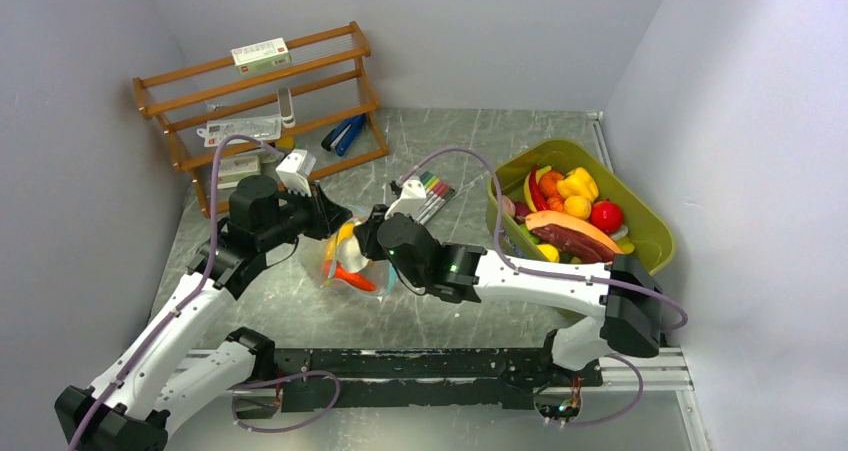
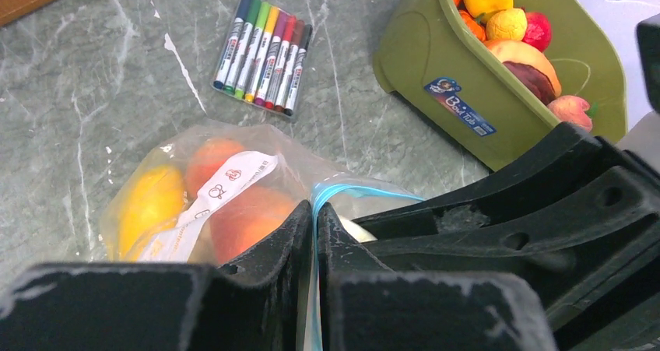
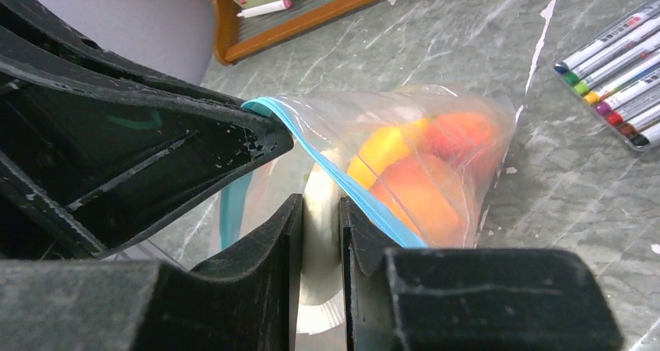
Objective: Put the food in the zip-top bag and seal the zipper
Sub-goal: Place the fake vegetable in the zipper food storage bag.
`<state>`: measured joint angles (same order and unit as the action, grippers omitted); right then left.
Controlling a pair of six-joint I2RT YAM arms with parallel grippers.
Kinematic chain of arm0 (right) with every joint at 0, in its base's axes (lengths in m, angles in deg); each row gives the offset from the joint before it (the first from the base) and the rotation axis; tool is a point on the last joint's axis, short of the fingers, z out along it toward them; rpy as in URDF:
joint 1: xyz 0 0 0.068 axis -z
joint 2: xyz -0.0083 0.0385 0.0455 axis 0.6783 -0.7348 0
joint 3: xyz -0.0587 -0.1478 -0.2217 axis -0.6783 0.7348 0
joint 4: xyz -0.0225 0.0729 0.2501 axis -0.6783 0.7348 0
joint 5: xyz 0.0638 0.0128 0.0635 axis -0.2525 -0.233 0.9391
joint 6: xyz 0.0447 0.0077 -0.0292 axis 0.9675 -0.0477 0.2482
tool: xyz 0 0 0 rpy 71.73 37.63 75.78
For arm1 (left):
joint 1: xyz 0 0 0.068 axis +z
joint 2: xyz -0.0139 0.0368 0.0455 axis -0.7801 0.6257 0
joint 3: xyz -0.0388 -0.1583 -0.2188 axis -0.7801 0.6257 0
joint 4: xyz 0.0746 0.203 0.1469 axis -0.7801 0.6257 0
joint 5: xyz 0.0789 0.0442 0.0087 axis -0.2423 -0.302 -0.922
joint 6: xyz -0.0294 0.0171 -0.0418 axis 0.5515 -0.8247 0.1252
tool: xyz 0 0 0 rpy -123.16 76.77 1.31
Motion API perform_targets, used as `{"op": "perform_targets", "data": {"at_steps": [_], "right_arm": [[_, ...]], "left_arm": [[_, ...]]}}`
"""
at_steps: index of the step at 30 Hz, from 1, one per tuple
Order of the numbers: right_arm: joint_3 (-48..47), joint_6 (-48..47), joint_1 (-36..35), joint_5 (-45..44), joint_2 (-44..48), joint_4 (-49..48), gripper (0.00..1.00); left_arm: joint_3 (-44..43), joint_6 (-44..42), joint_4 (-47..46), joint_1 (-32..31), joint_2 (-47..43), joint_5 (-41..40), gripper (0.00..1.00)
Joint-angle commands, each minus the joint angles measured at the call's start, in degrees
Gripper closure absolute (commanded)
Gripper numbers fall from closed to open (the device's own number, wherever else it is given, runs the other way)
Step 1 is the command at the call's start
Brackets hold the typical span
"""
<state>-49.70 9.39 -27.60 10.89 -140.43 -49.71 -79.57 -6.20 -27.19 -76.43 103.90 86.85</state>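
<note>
The left tool (image 2: pixel 314 215) pinches the zipper (image 2: pixel 359 186); the right tool (image 3: pixel 320 211) grips a white food piece (image 3: pixel 319 277). Push it deep inside the zip-top bag (image 3: pixel 467 117) before releasing.

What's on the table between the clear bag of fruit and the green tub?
Nothing but bare tabletop, as the left wrist view shows; the marker pens lie off to the side. From above, the right arm crosses over it.
</note>
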Motion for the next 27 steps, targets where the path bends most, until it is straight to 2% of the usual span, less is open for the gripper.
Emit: {"op": "perform_targets", "data": {"at_steps": [1, 9, 11, 17, 23, 27], "right_arm": [[0.4, 2.4, -0.9, -1.5, -2.3, -2.9, 0.86], [-2.4, 1.8, -0.9, -0.8, -2.7, 1.9, 0.61], [-2.2, 0.9, -0.9, 0.0, -1.4, 2.4, 0.57], [-2.1, -1.1, -0.9, 3.7, 3.3, 7.0, 0.52], [-1.8, -3.7, -0.9, 3.9, 8.8, 17.7, 0.53], [1.3, -1.2, -0.8, 2.1, 13.1, 21.4, 0.55]], "left_arm": [[0.0, 0.4, -0.8, 0.3, -0.7, 1.0, 0.93], [-0.6, -0.9, 0.5, 0.3, -0.6, -0.3, 0.93], [-0.6, -1.2, 0.7, 0.3, -0.7, -0.7, 0.93], [0.1, -1.4, 0.5, 0.3, -0.9, -1.0, 0.93], [0.2, -2.3, 0.2, 0.3, -0.6, -1.6, 0.93], [0.4, -2.2, -0.3, 0.3, -0.6, -1.5, 0.93]]}}
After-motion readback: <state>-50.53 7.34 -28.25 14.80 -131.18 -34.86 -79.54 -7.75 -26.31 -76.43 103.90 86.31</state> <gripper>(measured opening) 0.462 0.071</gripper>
